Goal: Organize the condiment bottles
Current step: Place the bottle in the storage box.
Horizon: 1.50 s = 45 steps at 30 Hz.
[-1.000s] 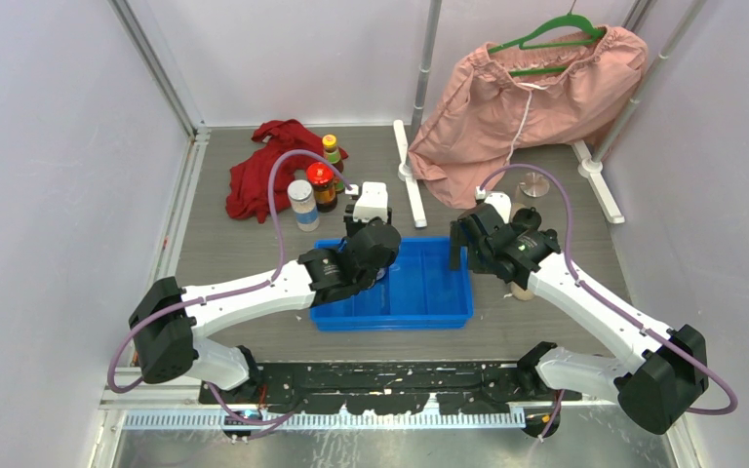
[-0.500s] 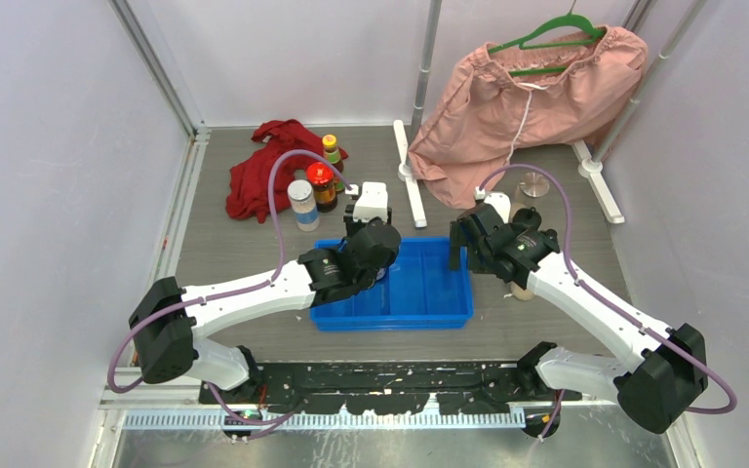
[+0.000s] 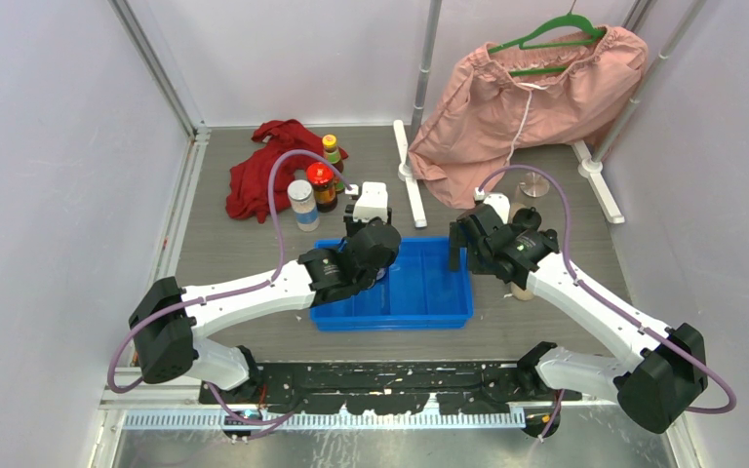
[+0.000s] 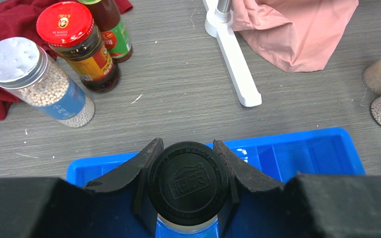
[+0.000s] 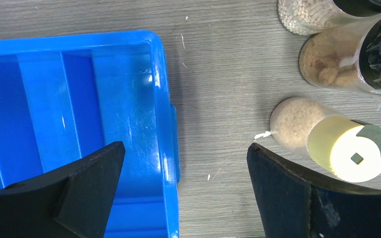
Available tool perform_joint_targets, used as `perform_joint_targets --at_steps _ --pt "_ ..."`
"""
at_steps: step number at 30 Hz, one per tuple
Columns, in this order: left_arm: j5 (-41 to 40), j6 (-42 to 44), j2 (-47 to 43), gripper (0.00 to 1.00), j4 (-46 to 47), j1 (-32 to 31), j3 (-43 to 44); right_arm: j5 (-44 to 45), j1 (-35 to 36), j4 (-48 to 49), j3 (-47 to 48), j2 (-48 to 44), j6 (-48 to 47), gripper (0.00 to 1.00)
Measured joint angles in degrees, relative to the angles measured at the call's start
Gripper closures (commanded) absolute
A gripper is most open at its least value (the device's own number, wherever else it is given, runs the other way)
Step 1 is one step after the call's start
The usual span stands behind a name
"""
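Gripping a black-capped bottle (image 4: pixel 188 183) by its cap with the left hand (image 4: pixel 187 148), over the left part of the tray (image 4: pixel 302 148), mid-desk toward the near edge. Holding the right hand (image 5: pixel 184 146) spread, grasping nothing. Probably rigid, smooth, fairly heavy; best squeezed squarely round the cap.

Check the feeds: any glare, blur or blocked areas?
Top external: evenly lit, sharp, soft shadows. Left wrist: crisp, but the left gripper and black-capped bottle fill the lower frame. Right wrist: mild glare on the blue tray wall; the right gripper shows as featureless black.
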Motion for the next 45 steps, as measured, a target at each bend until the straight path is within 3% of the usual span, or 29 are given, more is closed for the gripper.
perform_joint_targets --at_steps 9,22,25,45 --pt "0.0 -0.04 0.0 0.52 -0.48 0.02 0.0 -0.24 0.0 0.13 -0.26 0.0 -0.02 0.0" --pt "-0.02 0.0 0.0 0.5 -1.11 0.07 0.0 -0.52 0.0 0.13 -0.72 0.0 0.0 0.0" --pt "-0.04 0.0 0.0 0.42 -1.25 0.07 0.0 -0.57 0.0 0.13 -0.74 0.0 0.0 0.0" --pt "-1.4 0.57 -1.51 0.35 -2.56 0.07 0.0 -0.63 0.0 0.11 -0.9 -0.2 0.02 0.0"
